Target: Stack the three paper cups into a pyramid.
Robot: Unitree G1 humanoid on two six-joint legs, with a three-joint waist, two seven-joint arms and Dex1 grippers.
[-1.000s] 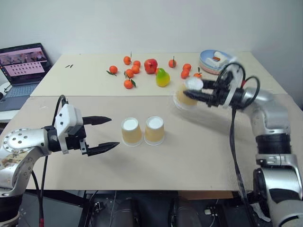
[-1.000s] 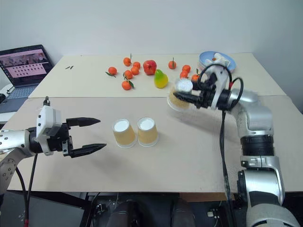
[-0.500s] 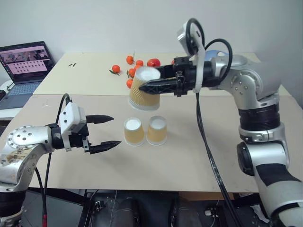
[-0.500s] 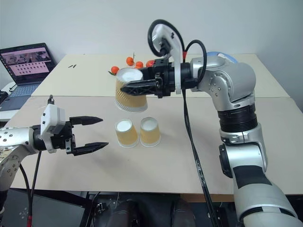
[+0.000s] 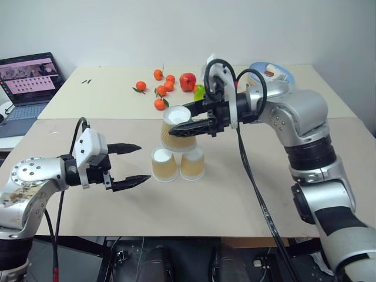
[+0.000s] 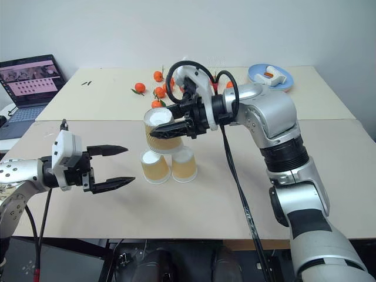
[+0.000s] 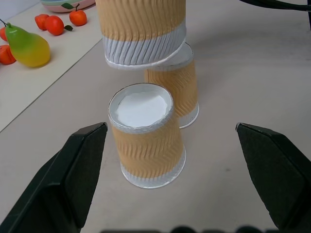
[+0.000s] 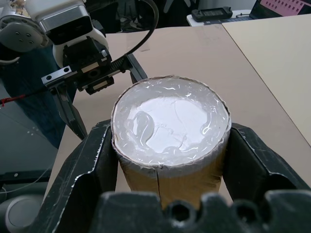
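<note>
I see bare table point(image 5: 235, 205) in front of the 2 standing cups point(image 5: 178, 163); my left gripper point(image 5: 130, 166), wide open, flanks them left, and fruit point(image 5: 187, 81) crowds the far side.

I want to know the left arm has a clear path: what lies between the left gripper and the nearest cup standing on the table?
Only bare table separates the open left gripper from the nearest cup, as the left eye view shows.

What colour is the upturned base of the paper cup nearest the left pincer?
White base above tan ribbed sides, clearest in the left wrist view.
</note>
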